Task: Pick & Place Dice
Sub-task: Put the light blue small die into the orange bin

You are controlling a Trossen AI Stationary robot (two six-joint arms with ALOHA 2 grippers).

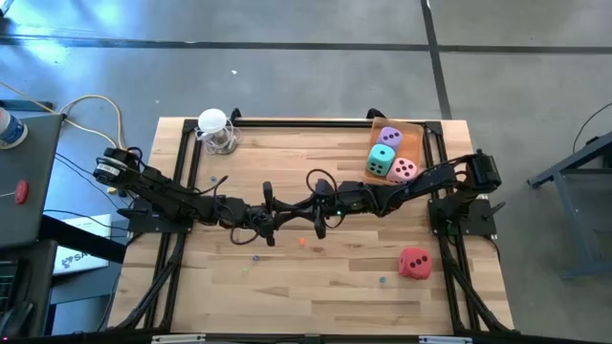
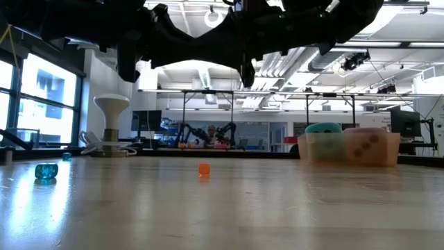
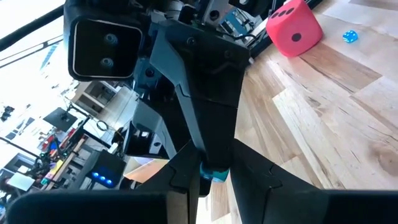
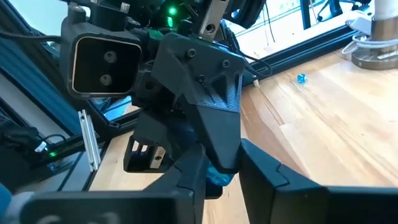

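My two grippers meet fingertip to fingertip high above the table's middle, left gripper (image 1: 285, 217) (image 3: 214, 183) and right gripper (image 1: 304, 212) (image 4: 221, 180), both shut on one small blue bead (image 3: 215, 176) (image 4: 217, 178). The red die (image 1: 413, 263) (image 3: 293, 28) rests on the table near the right front. The mint green die (image 1: 382, 159), pink die (image 1: 403, 169) and purple die (image 1: 390, 138) sit inside a see-through orange box (image 1: 421, 129) at the far right. My left gripper pinches the small blue bead (image 3: 215, 176) between its two fingers, coming level from the table's left. The bead is lifted clear of the table. My right gripper pinches the same bead (image 4: 217, 178) between its two fingers, level from the table's right, its fingers interleaved with the left gripper's.
A white round-topped object on a metal base (image 1: 216, 132) stands at the far left. Tiny coloured beads lie on the wood: an orange bead (image 2: 204, 169), a blue bead (image 2: 46, 171), and another blue bead (image 3: 349, 37) near the red die. Black frame rails run along the table's sides.
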